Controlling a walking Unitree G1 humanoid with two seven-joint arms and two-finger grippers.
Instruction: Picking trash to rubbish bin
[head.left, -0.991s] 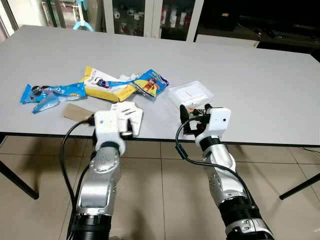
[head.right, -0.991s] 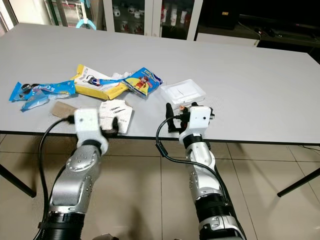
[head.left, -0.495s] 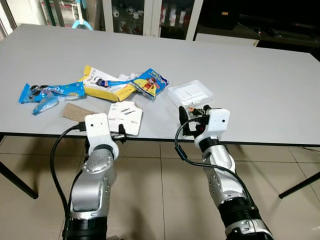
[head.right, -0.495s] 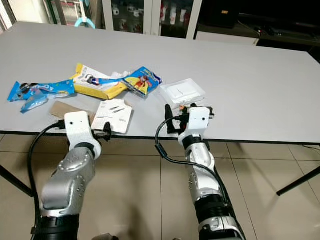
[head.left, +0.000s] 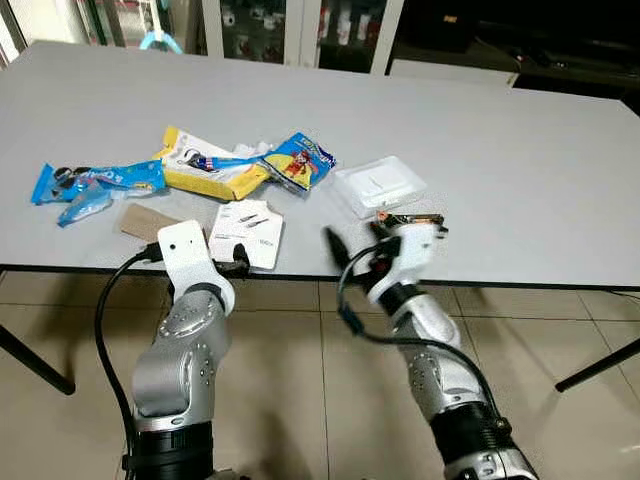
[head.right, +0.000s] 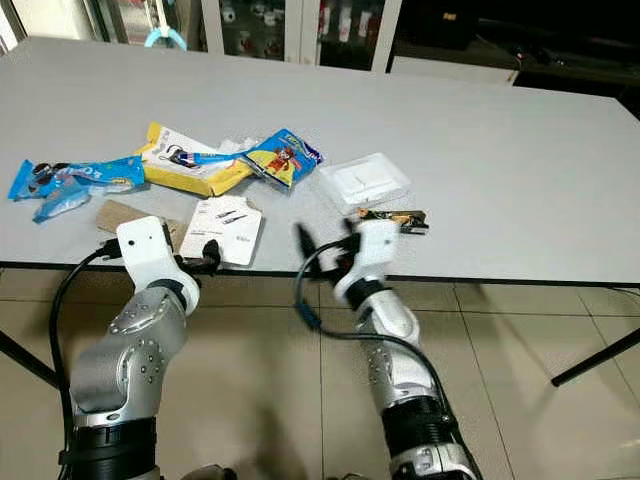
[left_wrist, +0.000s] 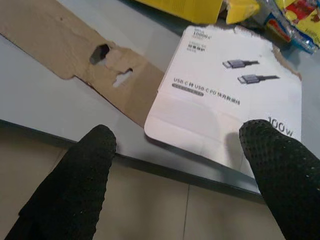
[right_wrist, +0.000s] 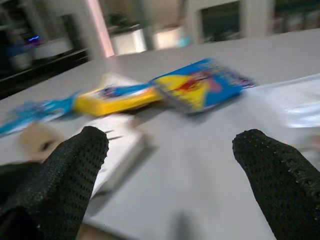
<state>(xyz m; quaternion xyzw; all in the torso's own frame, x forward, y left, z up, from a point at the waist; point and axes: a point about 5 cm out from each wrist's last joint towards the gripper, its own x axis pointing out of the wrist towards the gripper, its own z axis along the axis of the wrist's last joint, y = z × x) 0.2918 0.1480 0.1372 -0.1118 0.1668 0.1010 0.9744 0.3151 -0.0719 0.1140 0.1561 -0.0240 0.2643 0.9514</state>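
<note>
Trash lies on the grey table (head.left: 500, 140): a white cable card (head.left: 247, 232), a torn brown cardboard piece (head.left: 145, 222), a yellow package (head.left: 210, 172), a blue-and-yellow snack wrapper (head.left: 297, 162), a blue wrapper (head.left: 95, 185) and a clear plastic box (head.left: 378, 185). My left gripper (head.left: 236, 264) is open at the table's front edge, just short of the white card (left_wrist: 225, 100), holding nothing. My right gripper (head.left: 352, 257) is also open and blurred, above the front edge near the clear box, with its fingers turned toward the wrappers (right_wrist: 200, 87).
The table's dark front edge (head.left: 520, 282) runs just beyond both wrists. Tiled floor (head.left: 560, 400) lies below, with table legs at the far left (head.left: 35, 360) and far right (head.left: 600, 370). Glass-door cabinets (head.left: 300, 25) stand behind the table.
My left gripper has drawn back off the white card and dropped to the table's front edge. My right wrist has swung left, with its fingers now pointing toward the trash.
</note>
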